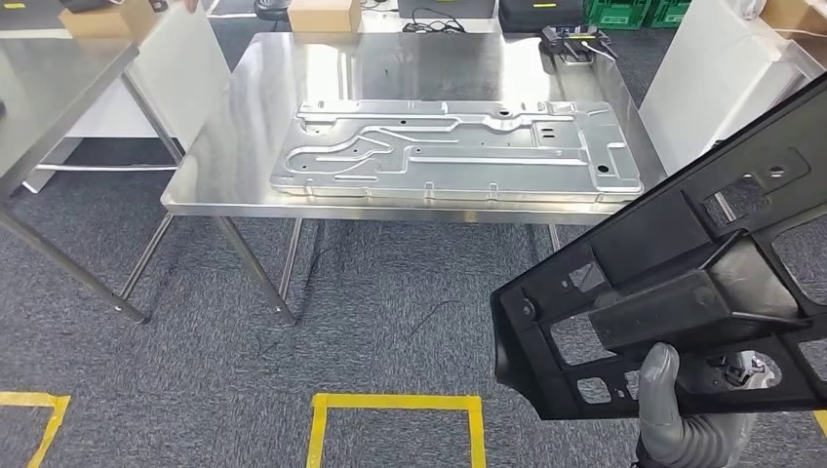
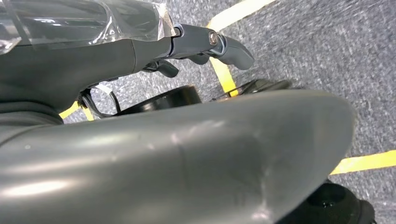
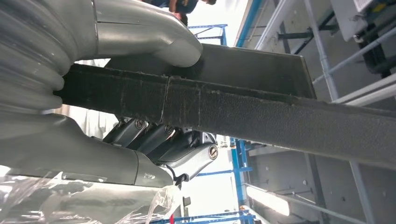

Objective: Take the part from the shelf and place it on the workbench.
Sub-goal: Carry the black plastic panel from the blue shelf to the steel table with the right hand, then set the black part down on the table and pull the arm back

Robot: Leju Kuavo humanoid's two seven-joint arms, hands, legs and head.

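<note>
Right hand (image 1: 673,405) grips black part (image 1: 673,283) (workbench (image 1: 244,107) ahead).

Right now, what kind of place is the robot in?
Probably a factory workshop: a steel workbench holding a stamped metal panel, yellow floor tape, and a black part in the robot's right hand.

Black part (image 1: 673,283) cut off at right edge, right hand (image 1: 673,409) mostly hidden behind it

Even overhead light was seen, glare was thrown off the steel workbench (image 1: 244,117), and the near left hand (image 2: 187,154) was blurred.
</note>
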